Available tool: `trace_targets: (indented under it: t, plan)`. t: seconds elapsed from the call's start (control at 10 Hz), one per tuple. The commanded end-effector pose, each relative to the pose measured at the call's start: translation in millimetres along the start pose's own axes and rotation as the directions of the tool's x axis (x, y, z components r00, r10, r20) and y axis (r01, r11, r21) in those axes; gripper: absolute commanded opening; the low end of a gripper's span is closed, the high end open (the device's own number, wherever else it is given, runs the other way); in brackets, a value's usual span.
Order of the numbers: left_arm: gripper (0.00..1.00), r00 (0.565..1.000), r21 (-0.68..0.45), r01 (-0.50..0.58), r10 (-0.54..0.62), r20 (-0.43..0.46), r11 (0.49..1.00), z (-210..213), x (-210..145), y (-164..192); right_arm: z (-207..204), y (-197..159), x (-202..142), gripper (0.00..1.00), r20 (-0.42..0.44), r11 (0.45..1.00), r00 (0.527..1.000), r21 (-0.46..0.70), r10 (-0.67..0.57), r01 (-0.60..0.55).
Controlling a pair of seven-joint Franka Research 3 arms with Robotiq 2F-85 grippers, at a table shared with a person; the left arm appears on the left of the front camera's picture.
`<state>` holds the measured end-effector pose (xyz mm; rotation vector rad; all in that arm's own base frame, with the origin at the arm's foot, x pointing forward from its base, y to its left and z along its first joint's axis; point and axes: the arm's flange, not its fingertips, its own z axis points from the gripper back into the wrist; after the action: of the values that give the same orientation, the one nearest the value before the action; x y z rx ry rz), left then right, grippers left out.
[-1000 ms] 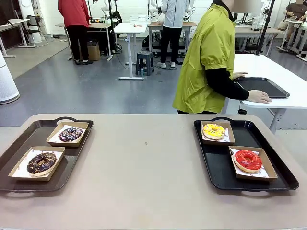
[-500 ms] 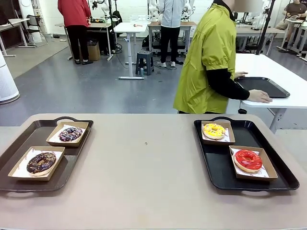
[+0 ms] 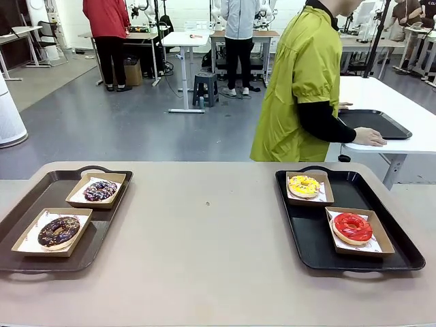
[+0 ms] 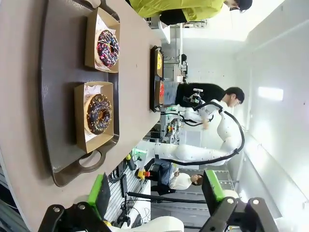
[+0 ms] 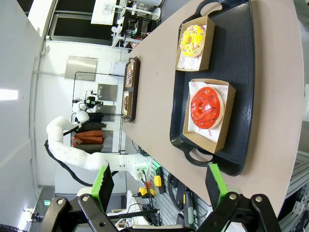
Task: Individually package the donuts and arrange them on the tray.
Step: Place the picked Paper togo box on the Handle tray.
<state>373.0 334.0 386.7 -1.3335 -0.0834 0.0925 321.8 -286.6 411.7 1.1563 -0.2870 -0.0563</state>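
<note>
Both jaws stand wide and empty, left gripper [image 4: 157,195] and right gripper [image 5: 159,186]. Four donuts sit boxed: yellow [image 3: 304,185] and red [image 3: 352,227] lower right, sprinkled [image 3: 58,231] and drizzled [image 3: 100,191] lower left. I'd judge packaging done; nothing needs nudging.

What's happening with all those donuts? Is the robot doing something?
Nobody is touching them right now. Each donut sits in its own cardboard box: the chocolate sprinkle donut and drizzled donut on the left tray, the yellow donut and red donut on the right tray. Both grippers hang open, away from the trays. The person faces another table.
</note>
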Motion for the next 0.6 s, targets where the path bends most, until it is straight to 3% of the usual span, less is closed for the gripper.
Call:
trace_targets:
  t: [0.0,0.5]
  plan:
    - [1.00,1.000,0.006,-0.001,0.001,0.022,1.000,-1.3,-5.1,-2.9,-0.9,3.3,-1.3,1.00,0.006,1.000,1.000,0.009,-0.012,0.012]
    - [1.00,1.000,0.006,-0.001,0.001,0.022,1.000,-1.3,-5.1,-2.9,-0.9,3.3,-1.3,1.00,0.006,1.000,1.000,0.009,-0.012,0.012]
